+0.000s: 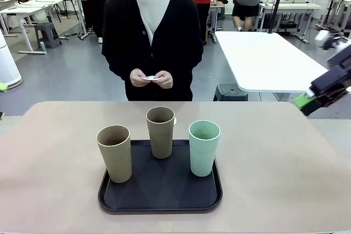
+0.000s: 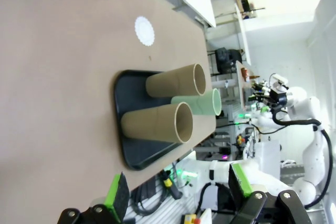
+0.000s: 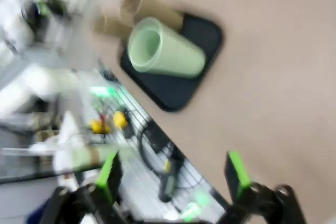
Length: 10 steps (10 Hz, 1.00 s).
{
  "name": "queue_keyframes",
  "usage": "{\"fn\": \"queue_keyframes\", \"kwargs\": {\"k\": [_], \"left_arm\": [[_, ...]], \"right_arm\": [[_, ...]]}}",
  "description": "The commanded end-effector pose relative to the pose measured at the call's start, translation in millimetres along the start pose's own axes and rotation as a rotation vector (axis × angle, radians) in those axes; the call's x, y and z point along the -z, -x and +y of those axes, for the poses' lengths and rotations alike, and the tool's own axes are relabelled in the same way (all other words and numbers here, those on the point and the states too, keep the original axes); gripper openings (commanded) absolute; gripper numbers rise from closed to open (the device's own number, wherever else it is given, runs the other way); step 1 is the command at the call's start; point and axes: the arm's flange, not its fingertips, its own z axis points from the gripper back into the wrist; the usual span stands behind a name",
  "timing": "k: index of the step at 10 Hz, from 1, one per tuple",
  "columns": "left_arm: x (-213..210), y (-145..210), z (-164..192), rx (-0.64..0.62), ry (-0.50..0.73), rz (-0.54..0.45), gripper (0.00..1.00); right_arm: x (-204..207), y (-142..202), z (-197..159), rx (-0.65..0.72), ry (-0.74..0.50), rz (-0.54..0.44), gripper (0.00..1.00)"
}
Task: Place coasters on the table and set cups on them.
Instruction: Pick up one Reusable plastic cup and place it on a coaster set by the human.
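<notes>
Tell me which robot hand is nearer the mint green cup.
Right. The right hand faces the mint green cup first on the tray; from the left hand, that cup lies behind both tan cups.

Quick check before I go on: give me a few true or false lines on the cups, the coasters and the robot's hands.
1. The left brown cup, the middle brown cup and the green cup all stand on the black tray. True.
2. The green cup sits on a coaster. False: it stands on the tray.
3. One coaster lies on the table past the tray. True.
4. The robot's right hand grips a cup. False: it is open and empty, near the table's right side.
</notes>
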Motion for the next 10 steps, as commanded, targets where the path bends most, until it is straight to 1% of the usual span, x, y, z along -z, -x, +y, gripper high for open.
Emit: {"fn": "queue_keyframes", "kwargs": {"k": [1, 2, 3, 4, 5, 6, 8, 9, 10], "left_arm": [[-1.6, 0.6, 1.0, 0.000, 0.007, -0.004, 1.00], [-1.6, 0.6, 1.0, 0.000, 0.007, -0.004, 1.00], [-1.6, 0.6, 1.0, 0.000, 0.007, -0.004, 1.00], [-1.6, 0.6, 1.0, 0.000, 0.007, -0.004, 1.00], [-1.6, 0.6, 1.0, 0.000, 0.007, -0.004, 1.00], [-1.6, 0.6, 1.0, 0.000, 0.007, -0.004, 1.00], [-1.6, 0.6, 1.0, 0.000, 0.007, -0.004, 1.00], [-1.6, 0.6, 1.0, 0.000, 0.007, -0.004, 1.00], [-1.6, 0.6, 1.0, 0.000, 0.007, -0.004, 1.00]], "right_arm": [[19.6, 6.0, 7.6, -0.424, 0.111, 0.037, 1.00], [26.4, 8.9, 15.9, -0.517, 0.071, 0.030, 1.00], [31.5, 15.7, 21.3, -0.590, -0.002, 0.073, 1.00], [32.7, 19.3, 27.5, -0.657, -0.047, 0.047, 1.00], [35.4, 24.6, 34.7, -0.712, -0.044, 0.016, 1.00], [41.2, 29.9, 38.5, -0.748, -0.028, 0.008, 1.00], [47.9, 31.0, 39.6, -0.763, -0.035, -0.002, 1.00], [37.6, 27.2, 40.3, -0.744, -0.006, 0.036, 1.00], [37.6, 27.2, 40.3, -0.744, -0.006, 0.036, 1.00]]}}
